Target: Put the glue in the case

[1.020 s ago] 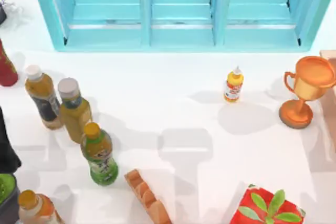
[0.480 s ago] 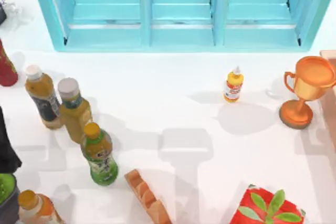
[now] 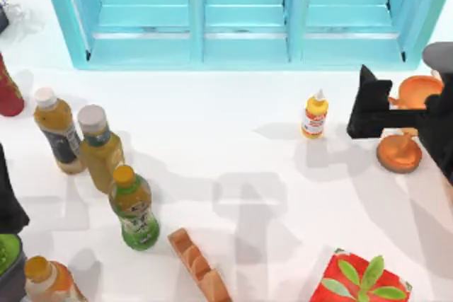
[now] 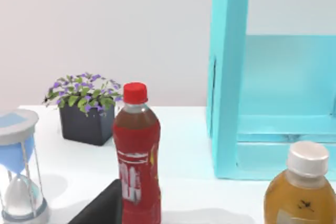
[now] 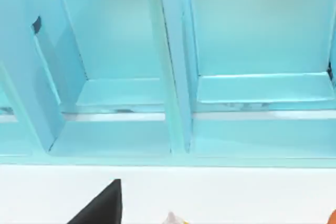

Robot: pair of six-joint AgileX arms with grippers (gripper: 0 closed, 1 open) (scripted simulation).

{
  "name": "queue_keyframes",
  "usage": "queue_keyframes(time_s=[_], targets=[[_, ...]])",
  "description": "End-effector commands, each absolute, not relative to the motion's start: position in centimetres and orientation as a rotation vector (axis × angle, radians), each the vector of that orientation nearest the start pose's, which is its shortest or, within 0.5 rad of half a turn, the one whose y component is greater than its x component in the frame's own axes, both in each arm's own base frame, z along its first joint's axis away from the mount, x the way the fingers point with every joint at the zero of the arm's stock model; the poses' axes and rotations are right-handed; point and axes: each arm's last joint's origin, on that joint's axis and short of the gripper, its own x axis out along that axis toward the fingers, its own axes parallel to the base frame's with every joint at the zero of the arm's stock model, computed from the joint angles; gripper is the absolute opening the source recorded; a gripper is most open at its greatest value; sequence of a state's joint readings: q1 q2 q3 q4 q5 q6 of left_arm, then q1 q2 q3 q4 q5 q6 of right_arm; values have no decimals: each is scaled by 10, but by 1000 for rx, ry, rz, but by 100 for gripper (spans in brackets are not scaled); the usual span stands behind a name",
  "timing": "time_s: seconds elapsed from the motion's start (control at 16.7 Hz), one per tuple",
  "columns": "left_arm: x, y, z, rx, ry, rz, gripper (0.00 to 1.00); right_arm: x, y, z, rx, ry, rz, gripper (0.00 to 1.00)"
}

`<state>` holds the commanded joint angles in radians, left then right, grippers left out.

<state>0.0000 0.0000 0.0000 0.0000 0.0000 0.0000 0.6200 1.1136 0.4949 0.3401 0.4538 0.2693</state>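
A: Nearest, along the bottom edge of the top view?

B: Red gift box [image 3: 362, 279] at lower right, row of bread [image 3: 199, 265] at lower centre. Not part of the job.

A: Left gripper [image 3: 8, 203]?

B: Parked at the far left edge, beside a cluster of drink bottles [image 3: 99, 148]. Well apart from the glue. Open or closed: cannot tell.

A: And the glue [image 3: 315, 114]?

B: Right of centre on the bare white table [image 3: 233, 125]. Standing upright, so long axis vertical, white nozzle pointing up, yellow-orange top above a white-and-red label.

A: Right gripper [image 3: 368, 105]?

B: Near the right edge, a black shape level with the glue and just beside it, not touching. Glue directly toward the frame's left of it. Partly covering an orange trophy [image 3: 398, 155]. Open or closed: cannot tell. Holding nothing.

A: Nearer arm, then?

B: Right, by a wide margin. Probably a short sideways reach leftward to take the bottle round its body.

A: Farthest back?

B: Blue case [image 3: 196, 12] across the top of the frame, three open compartments facing the table. Glue in front of the right-hand one, still outside.
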Motion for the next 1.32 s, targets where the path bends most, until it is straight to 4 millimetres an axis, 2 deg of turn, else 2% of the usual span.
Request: queue_keyframes(time_s=[0.18,0.3,0.48,0.6,0.72,1.08,1.32], targets=[[106,-1,160,0,0,0,100,217,180,173,65,356,157,100],[106,-1,160,0,0,0,100,221,202,141,32,394,138,100],[106,-1,160,0,0,0,100,225,213,103,2,410,68,100],[106,-1,160,0,0,0,100,227,212,87,-9,405,18,100],[106,-1,160,0,0,0,100,227,210,81,-14,399,-11,100],[106,-1,160,0,0,0,100,228,211,82,-13,397,-10,100],[106,-1,160,0,0,0,100,252,221,80,-11,392,-13,100]])
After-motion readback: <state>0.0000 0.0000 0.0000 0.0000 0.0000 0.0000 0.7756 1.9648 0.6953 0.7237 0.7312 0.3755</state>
